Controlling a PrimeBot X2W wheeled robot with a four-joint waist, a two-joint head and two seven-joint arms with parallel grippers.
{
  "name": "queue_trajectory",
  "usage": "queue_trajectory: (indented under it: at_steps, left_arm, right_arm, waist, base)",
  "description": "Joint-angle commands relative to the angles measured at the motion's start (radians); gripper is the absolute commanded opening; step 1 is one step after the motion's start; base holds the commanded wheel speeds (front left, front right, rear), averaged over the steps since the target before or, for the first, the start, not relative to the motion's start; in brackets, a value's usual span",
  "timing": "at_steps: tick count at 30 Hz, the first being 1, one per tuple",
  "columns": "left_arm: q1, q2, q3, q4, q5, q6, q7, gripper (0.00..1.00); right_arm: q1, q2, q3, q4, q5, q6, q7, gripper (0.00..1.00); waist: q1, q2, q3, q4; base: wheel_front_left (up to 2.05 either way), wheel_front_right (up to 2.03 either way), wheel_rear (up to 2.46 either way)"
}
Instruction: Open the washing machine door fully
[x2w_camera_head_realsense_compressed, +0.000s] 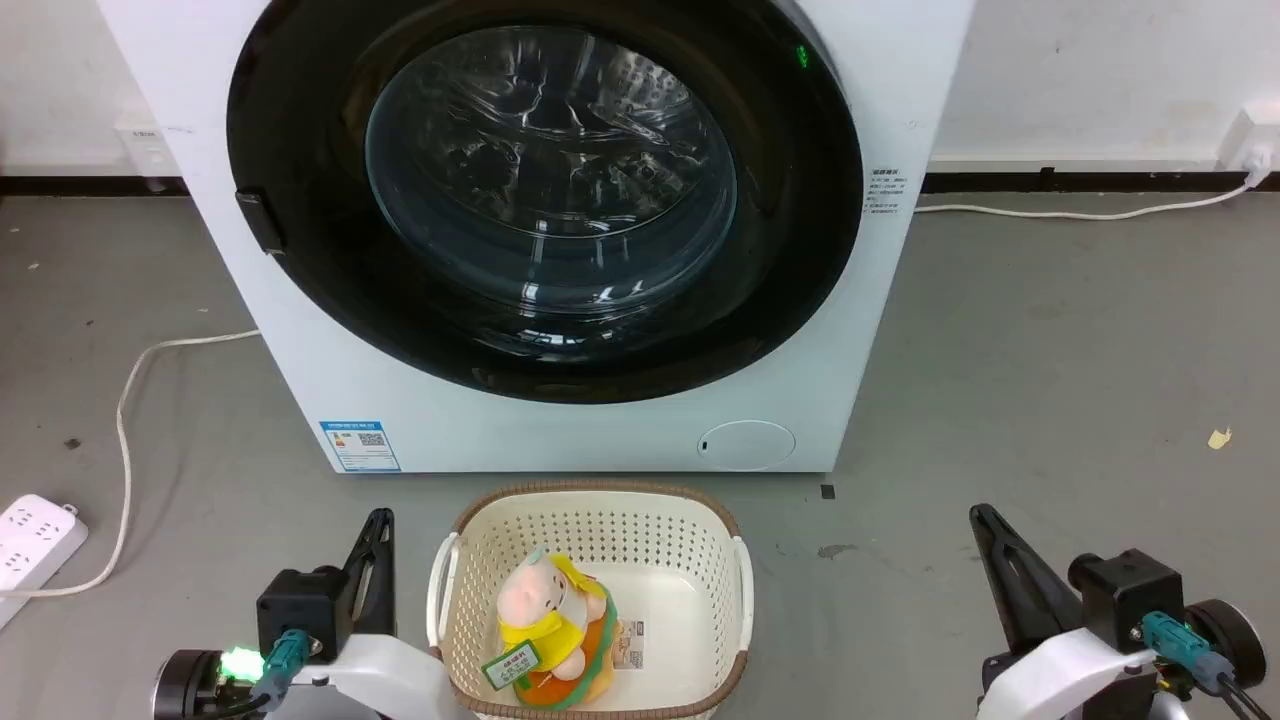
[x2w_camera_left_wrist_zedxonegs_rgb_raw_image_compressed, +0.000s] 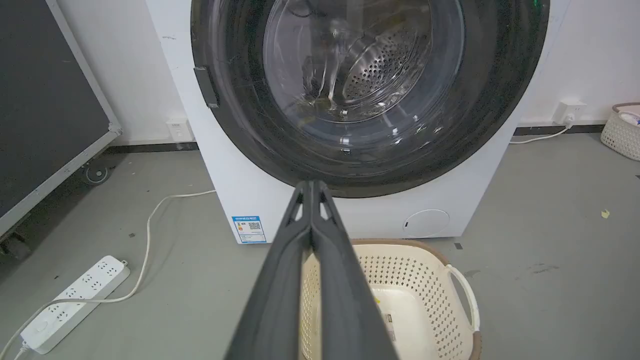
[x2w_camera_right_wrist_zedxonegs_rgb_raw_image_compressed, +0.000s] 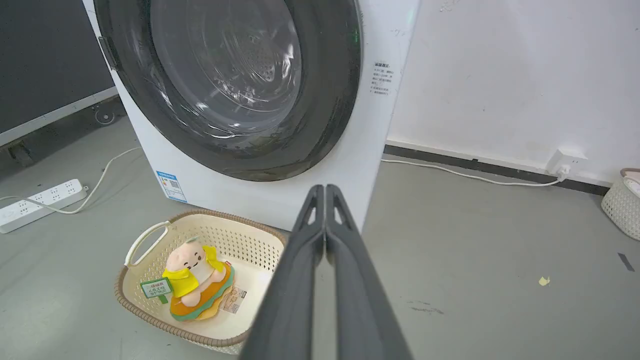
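Observation:
The washing machine door (x2w_camera_head_realsense_compressed: 545, 190), a glossy black disc with a clear glass bowl centre, sits flush against the white machine, its small black handle (x2w_camera_head_realsense_compressed: 260, 220) on the left rim. It also shows in the left wrist view as the door (x2w_camera_left_wrist_zedxonegs_rgb_raw_image_compressed: 370, 90) with the handle (x2w_camera_left_wrist_zedxonegs_rgb_raw_image_compressed: 206, 93), and in the right wrist view as the door (x2w_camera_right_wrist_zedxonegs_rgb_raw_image_compressed: 230, 80). My left gripper (x2w_camera_head_realsense_compressed: 380, 520) hangs low at the lower left, shut and empty, far from the door. My right gripper (x2w_camera_head_realsense_compressed: 980, 515) is at the lower right, shut and empty as well. The fingertips meet in both wrist views (x2w_camera_left_wrist_zedxonegs_rgb_raw_image_compressed: 311, 184) (x2w_camera_right_wrist_zedxonegs_rgb_raw_image_compressed: 325, 188).
A cream basket (x2w_camera_head_realsense_compressed: 590, 510) holding a plush toy (x2w_camera_head_realsense_compressed: 555, 630) stands on the floor just before the machine, between my grippers. A white power strip (x2w_camera_head_realsense_compressed: 30, 545) and its cable lie at the left. A small round white flap (x2w_camera_head_realsense_compressed: 745, 445) sits low on the machine. Another basket (x2w_camera_right_wrist_zedxonegs_rgb_raw_image_compressed: 622, 202) stands at the far right.

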Motion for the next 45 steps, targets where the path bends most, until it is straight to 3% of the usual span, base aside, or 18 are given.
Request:
queue_trajectory:
  at_steps: [1,37,38,45]
  left_arm:
    - [-0.015,0.001,0.0,-0.004,0.003,-0.005,0.0,0.0]
    - [-0.015,0.001,0.0,-0.004,0.003,-0.005,0.0,0.0]
    - [0.0,0.0,0.0,0.0,0.0,0.0,0.0,1.0]
    - [0.0,0.0,-0.002,0.001,-0.001,0.001,-0.004,1.0]
  right_arm:
    - [-0.012,0.005,0.0,-0.005,-0.008,-0.001,0.0,0.0]
    - [-0.012,0.005,0.0,-0.005,-0.008,-0.001,0.0,0.0]
    - [0.0,0.0,0.0,0.0,0.0,0.0,0.0,1.0]
    - [0.001,0.0,0.0,0.001,0.006,0.0,-0.005,1.0]
  waist:
    - [0.0,0.0,0.0,0.0]
    - [0.0,0.0,0.0,0.0]
    - [0.0001,0.0,0.0,0.0]
    - [0.0,0.0,0.0,0.0]
  base:
    - [0.0,0.0,0.0]
    - [0.0,0.0,0.0]
    - [0.0,0.0,0.0]
    - [0.0,0.0,0.0]
